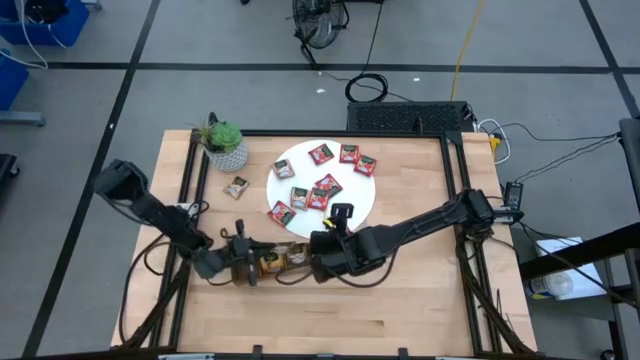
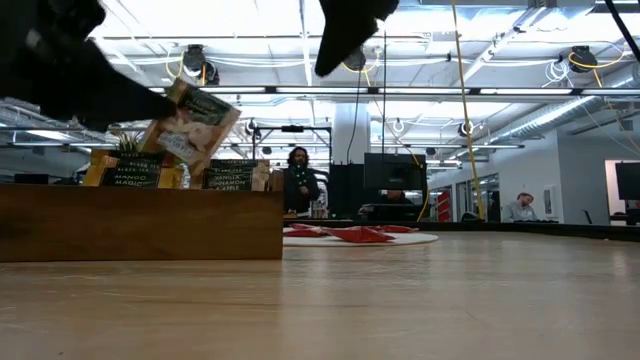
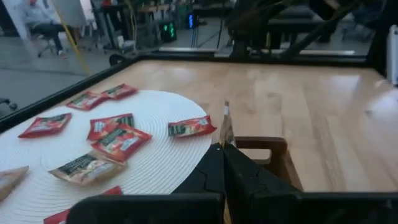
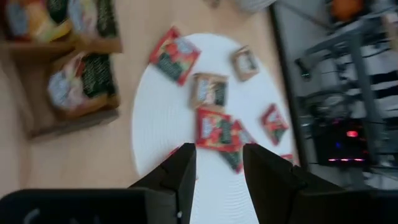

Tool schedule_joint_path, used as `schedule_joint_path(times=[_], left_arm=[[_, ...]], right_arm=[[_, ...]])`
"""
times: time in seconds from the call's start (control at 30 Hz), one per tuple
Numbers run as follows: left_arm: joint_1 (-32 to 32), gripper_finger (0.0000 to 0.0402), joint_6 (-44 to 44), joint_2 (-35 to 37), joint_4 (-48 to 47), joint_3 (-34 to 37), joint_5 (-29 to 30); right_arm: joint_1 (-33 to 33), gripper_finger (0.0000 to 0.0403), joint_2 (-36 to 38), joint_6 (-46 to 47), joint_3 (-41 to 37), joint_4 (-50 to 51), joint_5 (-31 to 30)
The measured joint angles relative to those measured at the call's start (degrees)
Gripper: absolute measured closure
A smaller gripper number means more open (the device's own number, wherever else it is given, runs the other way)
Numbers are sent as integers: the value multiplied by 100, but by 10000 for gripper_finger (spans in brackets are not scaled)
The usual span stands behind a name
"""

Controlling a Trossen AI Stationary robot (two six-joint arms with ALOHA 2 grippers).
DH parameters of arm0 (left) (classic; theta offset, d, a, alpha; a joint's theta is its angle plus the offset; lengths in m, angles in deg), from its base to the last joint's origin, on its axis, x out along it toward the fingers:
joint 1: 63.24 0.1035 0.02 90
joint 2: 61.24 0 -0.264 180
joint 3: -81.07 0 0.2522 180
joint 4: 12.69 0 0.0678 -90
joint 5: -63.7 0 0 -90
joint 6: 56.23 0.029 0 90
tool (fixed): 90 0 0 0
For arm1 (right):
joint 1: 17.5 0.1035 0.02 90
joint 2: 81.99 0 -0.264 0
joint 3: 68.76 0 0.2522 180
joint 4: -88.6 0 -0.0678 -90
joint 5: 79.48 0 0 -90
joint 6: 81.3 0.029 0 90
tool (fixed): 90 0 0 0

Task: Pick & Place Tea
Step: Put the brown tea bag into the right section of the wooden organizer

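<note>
While my left gripper (image 3: 225,152) is pinching one tea sachet (image 2: 190,125) above the wooden tray (image 2: 140,222), already part-filled, my right gripper (image 4: 219,163) is hanging half-spread over the white disc (image 1: 360,200), where nine or so sachets (image 1: 322,190) are waiting.

Even, bright overhead light on the table (image 1: 400,300) in the high view, soft shadows under the arms; low view backlit by ceiling strip lights (image 2: 300,90), arms near-black silhouettes, foreground wood soft; right wrist view motion-blurred, sachets (image 4: 214,127) smeared; left wrist view sharper on the white disc (image 3: 155,162), own fingers (image 3: 249,180) out of focus.
</note>
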Motion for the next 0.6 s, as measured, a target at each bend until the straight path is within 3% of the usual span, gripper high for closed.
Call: schedule_joint_path(times=[0.2, 0.43, 0.6], left_arm=[[-77, 401, 985, -997, 1751, 4, -407], [32, 401, 1391, -2067, 2293, -507, -362], [208, 401, 1589, -2377, 2705, -606, -372]], right_arm=[[79, 284, 75, 254, 0, 54, -717], [73, 284, 123, 410, -295, -139, -866], [68, 284, 299, 410, -700, -588, -862]])
